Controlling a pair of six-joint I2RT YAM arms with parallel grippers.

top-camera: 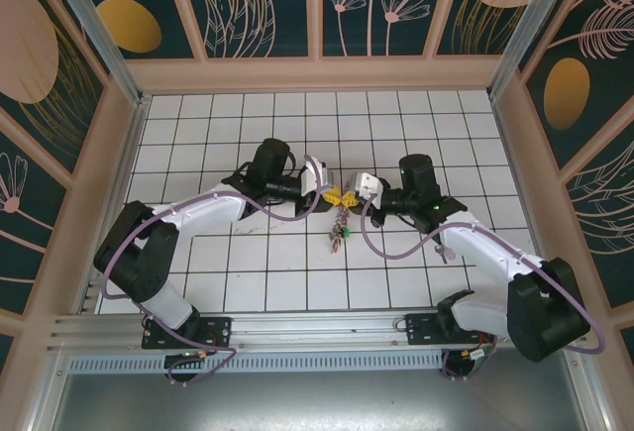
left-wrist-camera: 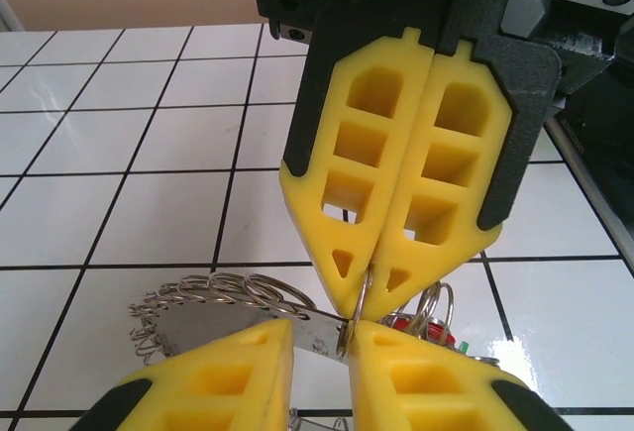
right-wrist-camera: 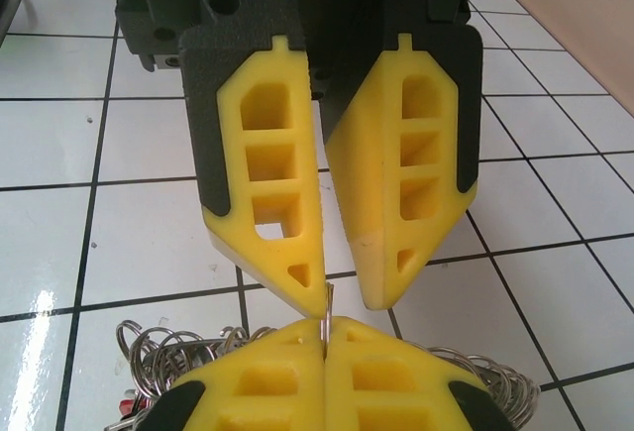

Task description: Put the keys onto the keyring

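I have the right gripper (right-wrist-camera: 325,337) clamped on the keyring (right-wrist-camera: 326,304), wire running 12-to-6, with the left gripper (right-wrist-camera: 344,297) facing it at 12, jaws barely parted, grip unclear.

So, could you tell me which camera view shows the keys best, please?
Left wrist: the keys appear close up, a silver blade and red and green heads. Top external shows them as a tiny cluster; right wrist catches barely a red speck.

The keyring (left-wrist-camera: 364,297) is thin, shiny grey metal, and the keys (top-camera: 339,236) are silvery metal. The fingers (left-wrist-camera: 218,381) are matt yellow plastic. The white floor tiles (left-wrist-camera: 149,203) are glossy.
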